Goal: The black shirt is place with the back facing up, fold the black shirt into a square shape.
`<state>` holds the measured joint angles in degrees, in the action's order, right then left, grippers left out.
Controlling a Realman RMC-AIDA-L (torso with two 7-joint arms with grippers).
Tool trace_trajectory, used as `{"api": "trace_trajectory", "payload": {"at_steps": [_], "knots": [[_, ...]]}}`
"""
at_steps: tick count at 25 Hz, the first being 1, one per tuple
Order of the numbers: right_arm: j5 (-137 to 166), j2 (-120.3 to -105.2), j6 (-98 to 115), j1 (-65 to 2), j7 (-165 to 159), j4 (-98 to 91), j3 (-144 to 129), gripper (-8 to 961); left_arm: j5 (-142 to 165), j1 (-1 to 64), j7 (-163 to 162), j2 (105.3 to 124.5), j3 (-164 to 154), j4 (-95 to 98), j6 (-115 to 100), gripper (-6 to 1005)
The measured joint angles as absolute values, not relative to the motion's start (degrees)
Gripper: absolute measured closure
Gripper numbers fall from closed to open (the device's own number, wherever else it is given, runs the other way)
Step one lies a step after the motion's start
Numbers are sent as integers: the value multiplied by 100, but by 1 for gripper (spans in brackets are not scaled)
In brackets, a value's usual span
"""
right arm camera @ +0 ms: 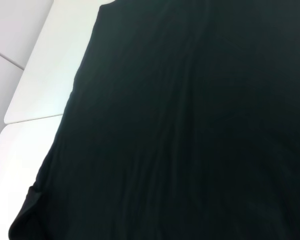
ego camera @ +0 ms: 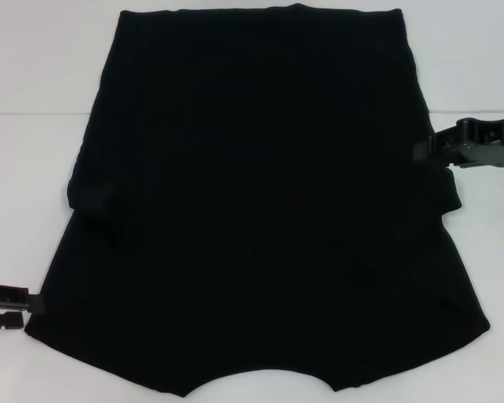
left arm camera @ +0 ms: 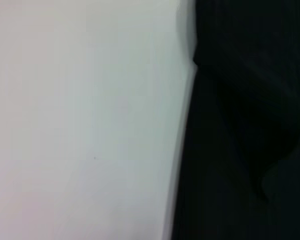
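The black shirt (ego camera: 260, 210) lies spread flat on the white table (ego camera: 34, 101), plain side up, with the neck opening at the near edge. Its left side is folded in near the middle, and a short sleeve sticks out on the right. My left gripper (ego camera: 27, 306) sits low at the shirt's near left edge and touches the cloth. My right gripper (ego camera: 422, 151) is at the shirt's right edge, just above the sleeve. The left wrist view shows the shirt's edge (left arm camera: 240, 125) against the table. The right wrist view is mostly filled by the shirt (right arm camera: 190, 125).
White table surface (left arm camera: 80, 125) lies on both sides of the shirt. A seam between two table tops (right arm camera: 35, 119) shows in the right wrist view beyond the shirt's edge. The shirt's near edge reaches the bottom of the head view.
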<state>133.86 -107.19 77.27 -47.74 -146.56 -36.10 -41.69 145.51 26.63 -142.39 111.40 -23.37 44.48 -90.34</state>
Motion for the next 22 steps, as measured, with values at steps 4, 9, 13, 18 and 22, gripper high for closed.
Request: {"api": "trace_trajectory", "payload": {"at_steps": [4,9,13,18,22], "knots": [[13386,-10734,7723,-4750,-14653,-3614,-4166,525,14685,2661,-14230,11163,-2338,4441,-8963,511],[13384,-10734,7726,-4741,-14651,-3621,-4166,523,14844,2683,-14213,11222,-2338,4438,-8877,512],[13380,-10732,7735,-4736,-14651,-3628,-4166,522,14852,2689,-14207,11253,-2337,4438,-8868,514],[13376,-10731,7739,-4736,-14651,-3624,-4166,521,14843,2701,-14202,11290,-2338,4438,-8914,516],[13374,-10731,7732,-4721,-14651,-3617,-4161,519,14832,2751,-14201,11329,-2345,4438,-8931,517]]}}
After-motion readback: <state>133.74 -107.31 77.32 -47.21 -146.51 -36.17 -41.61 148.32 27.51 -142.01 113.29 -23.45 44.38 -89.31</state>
